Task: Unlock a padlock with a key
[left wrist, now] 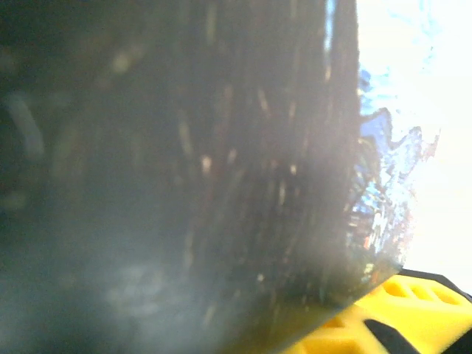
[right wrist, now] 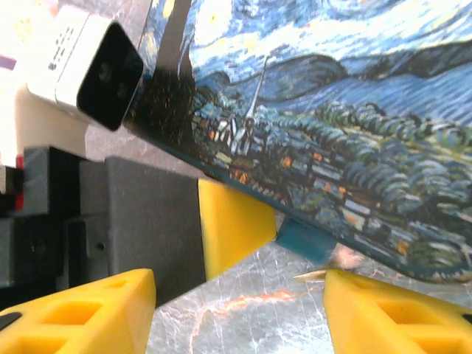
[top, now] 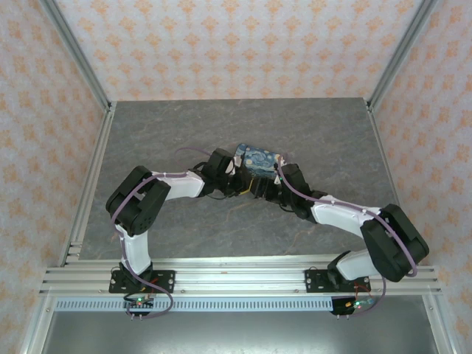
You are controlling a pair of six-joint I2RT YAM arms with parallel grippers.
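Our right gripper [right wrist: 236, 291] stands open, its jaws empty. The padlock [right wrist: 302, 240] sits tucked under the box's [right wrist: 332, 110] edge, just beside a finger [right wrist: 232, 225] of the left gripper [top: 240, 181]. We cannot tell whether that gripper is closed. A pale sliver nearby may be the key [right wrist: 313, 275].

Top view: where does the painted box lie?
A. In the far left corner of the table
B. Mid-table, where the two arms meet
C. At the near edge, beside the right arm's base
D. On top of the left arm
B: the painted box lies in the middle of the table, and the left arm and right arm both reach in to its near side.
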